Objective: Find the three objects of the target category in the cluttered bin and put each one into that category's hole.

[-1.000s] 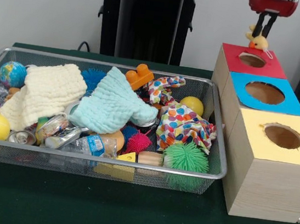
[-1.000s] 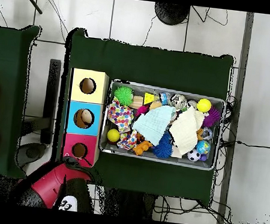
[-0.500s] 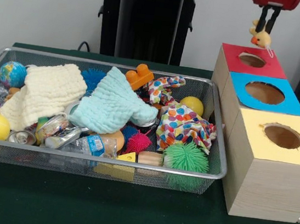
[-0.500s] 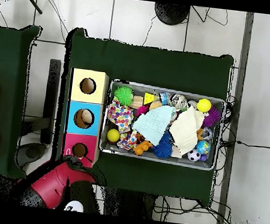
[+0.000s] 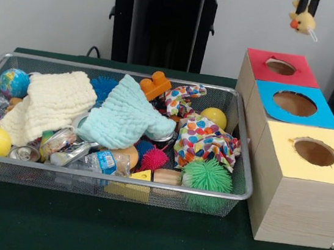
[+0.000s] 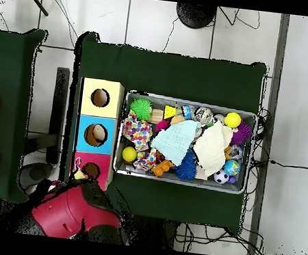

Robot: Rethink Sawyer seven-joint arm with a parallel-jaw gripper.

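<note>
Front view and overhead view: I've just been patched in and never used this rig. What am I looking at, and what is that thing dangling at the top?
It is a robot arm working at a table. One camera faces it across the table; the other looks straight down. On the green cloth sit a wire bin heaped with balls, cloths and cans, and three wooden boxes with holes: red, blue and yellow. The tool at the top edge is shut on a small yellow toy duck, high above the red box.
</note>
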